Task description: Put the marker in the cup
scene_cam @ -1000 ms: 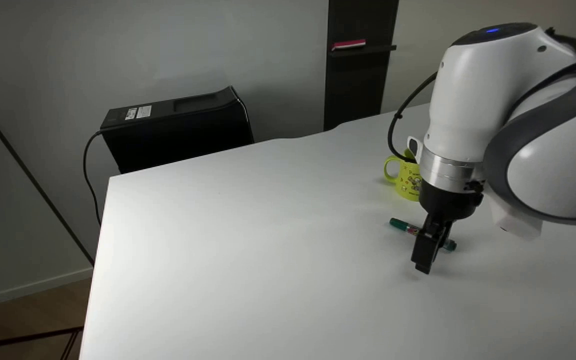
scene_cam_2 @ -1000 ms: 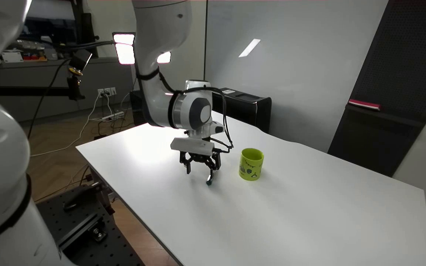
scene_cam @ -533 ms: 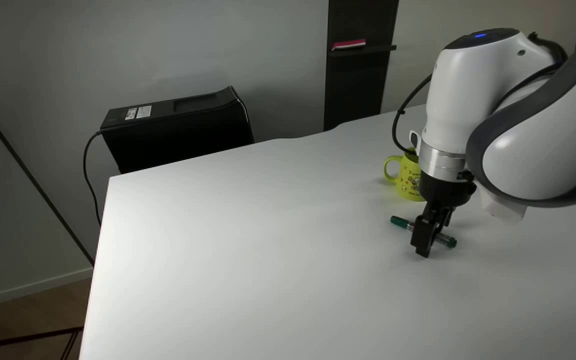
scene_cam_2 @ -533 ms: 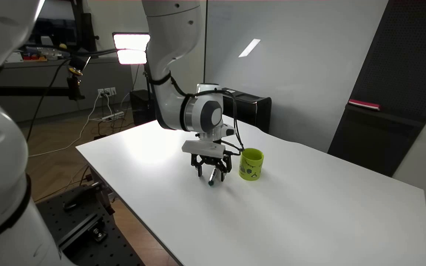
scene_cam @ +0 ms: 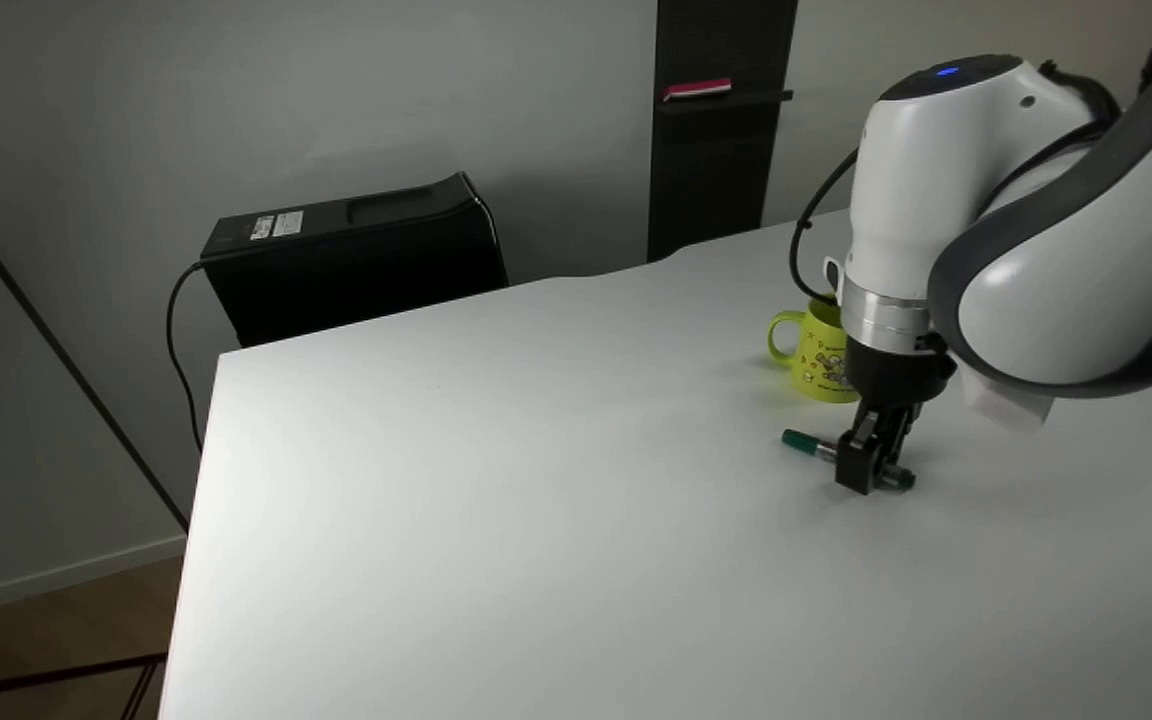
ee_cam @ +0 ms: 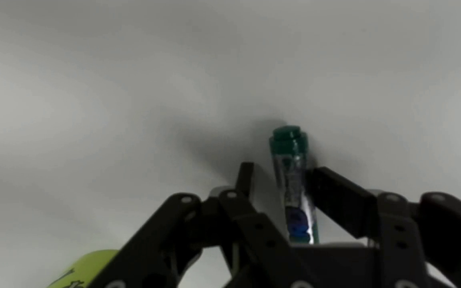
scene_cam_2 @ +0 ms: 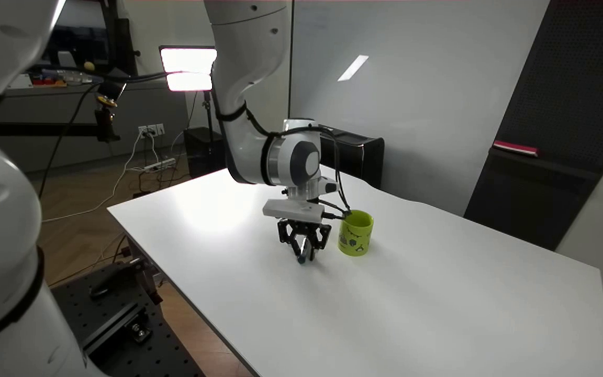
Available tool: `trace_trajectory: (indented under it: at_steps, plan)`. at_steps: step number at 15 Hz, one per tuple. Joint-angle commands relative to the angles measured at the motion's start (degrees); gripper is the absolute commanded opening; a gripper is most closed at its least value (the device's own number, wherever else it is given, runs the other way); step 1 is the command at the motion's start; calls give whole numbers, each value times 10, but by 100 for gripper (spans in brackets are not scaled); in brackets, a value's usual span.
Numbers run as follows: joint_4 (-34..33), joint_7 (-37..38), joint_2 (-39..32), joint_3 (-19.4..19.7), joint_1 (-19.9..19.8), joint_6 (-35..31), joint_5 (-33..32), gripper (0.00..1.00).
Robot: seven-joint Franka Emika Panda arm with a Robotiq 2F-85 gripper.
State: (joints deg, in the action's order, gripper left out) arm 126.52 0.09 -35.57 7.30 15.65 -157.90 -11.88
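The gripper is narrowed a good deal from a moment ago, and the marker is seen lying on the table between its fingers, near the cup. In the wrist view a gap is left beside one finger, so no hold is made yet; the pick-up is judged close.
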Motion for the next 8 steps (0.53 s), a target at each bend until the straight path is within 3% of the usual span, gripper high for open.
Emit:
trace_trajectory:
  at_steps: [1, 2, 8]
  plan:
    - [-26, 61, -9, 26, 20, 57, -30, 11]
    - [-29, 70, -6, 29, 22, 68, -34, 5]
    - [-46, 68, 34, 0, -3, 169, -27, 7]
